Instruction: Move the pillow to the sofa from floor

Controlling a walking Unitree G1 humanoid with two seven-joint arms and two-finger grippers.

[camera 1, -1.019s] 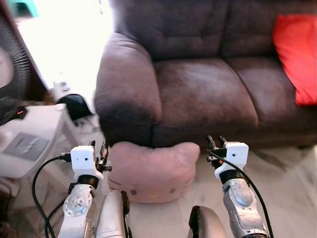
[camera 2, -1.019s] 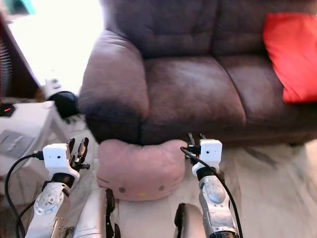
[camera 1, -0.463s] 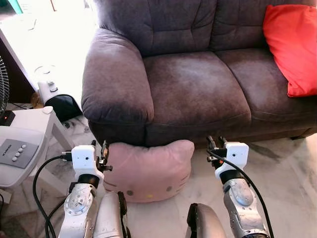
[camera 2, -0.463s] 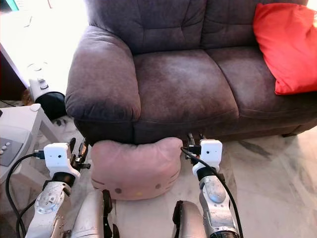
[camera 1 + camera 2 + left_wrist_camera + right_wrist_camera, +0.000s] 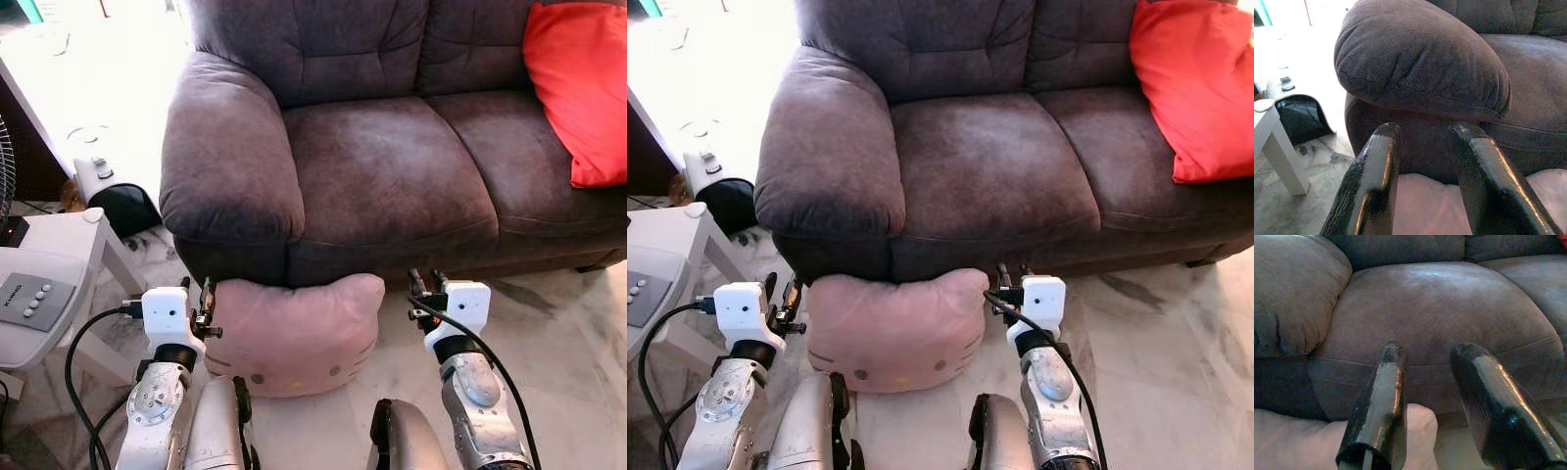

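The pink cat-face pillow sits on the marble floor, pushed up against the front of the dark grey sofa. The left gripper and right gripper flank it, both with fingers apart and holding nothing. A red cushion lies on the seat.
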